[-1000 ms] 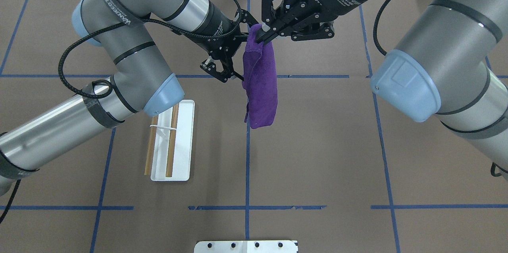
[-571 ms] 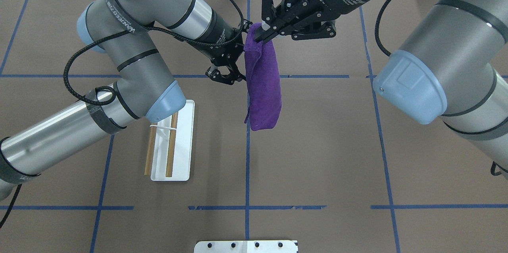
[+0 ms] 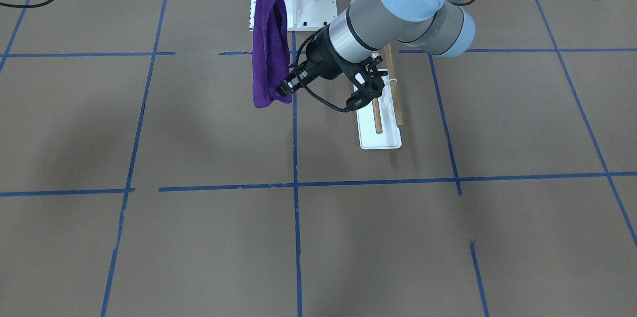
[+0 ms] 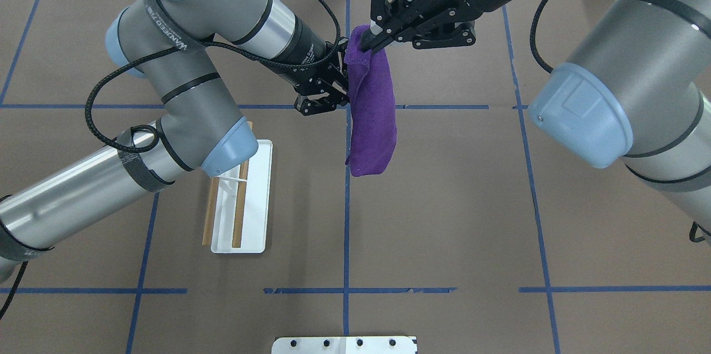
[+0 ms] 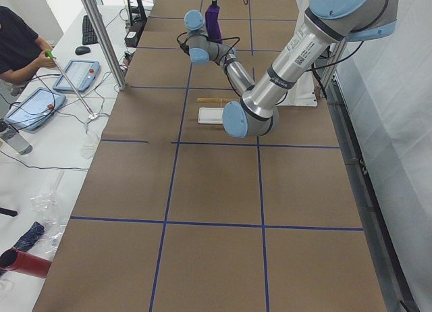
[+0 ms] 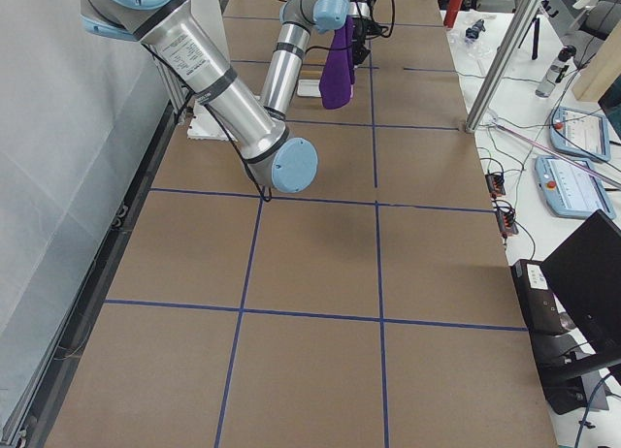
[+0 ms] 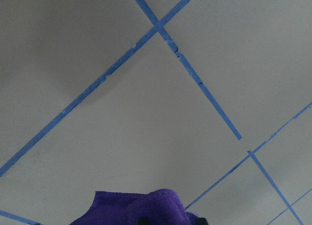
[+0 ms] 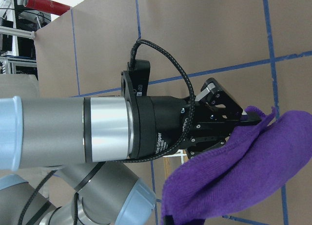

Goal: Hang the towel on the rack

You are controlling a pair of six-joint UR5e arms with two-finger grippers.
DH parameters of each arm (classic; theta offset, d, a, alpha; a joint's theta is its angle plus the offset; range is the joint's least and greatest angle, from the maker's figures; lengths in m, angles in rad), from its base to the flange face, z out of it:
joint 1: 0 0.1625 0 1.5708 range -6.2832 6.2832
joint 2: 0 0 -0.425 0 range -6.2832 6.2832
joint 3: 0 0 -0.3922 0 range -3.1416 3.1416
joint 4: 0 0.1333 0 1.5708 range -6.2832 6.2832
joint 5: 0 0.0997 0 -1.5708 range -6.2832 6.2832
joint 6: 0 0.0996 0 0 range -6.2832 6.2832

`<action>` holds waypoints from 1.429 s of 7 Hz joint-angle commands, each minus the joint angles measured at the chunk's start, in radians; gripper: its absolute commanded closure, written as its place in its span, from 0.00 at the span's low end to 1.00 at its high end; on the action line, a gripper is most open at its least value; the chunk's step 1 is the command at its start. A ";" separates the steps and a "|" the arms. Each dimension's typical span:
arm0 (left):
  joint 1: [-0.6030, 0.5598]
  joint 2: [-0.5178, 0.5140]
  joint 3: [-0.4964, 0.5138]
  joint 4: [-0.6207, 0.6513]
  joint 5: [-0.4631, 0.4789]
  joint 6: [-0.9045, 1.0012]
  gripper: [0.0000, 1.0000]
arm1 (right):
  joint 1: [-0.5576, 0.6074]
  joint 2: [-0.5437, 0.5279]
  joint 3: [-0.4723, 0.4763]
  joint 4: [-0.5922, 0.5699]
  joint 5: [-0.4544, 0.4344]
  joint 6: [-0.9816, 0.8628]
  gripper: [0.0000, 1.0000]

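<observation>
Bright, even light w/ soft shadows on table (image 3: pixel 74 128) (left wrist view soft).

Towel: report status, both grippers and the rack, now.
Right gripper shut on towel at its top; it hangs in the air. Left gripper at its side edge, grip unconfirmed. Rack bare; left arm's elbow overhangs its far end.

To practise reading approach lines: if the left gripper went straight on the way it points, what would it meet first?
The purple towel, hanging from the right gripper. The left gripper points at its side edge and looks right up against it, though depth is unclear.
</observation>
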 commanded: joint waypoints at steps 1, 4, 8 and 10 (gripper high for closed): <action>-0.001 0.009 -0.018 -0.002 0.001 0.001 1.00 | 0.009 -0.010 0.001 -0.001 0.003 0.000 1.00; -0.009 0.009 -0.023 -0.006 0.001 0.003 1.00 | 0.010 -0.166 0.091 0.055 -0.007 -0.018 0.00; -0.011 0.220 -0.186 -0.240 0.084 0.003 1.00 | 0.048 -0.304 0.097 0.097 0.001 -0.056 0.00; -0.077 0.319 -0.229 -0.241 0.080 0.066 1.00 | 0.059 -0.402 0.103 0.097 -0.005 -0.128 0.00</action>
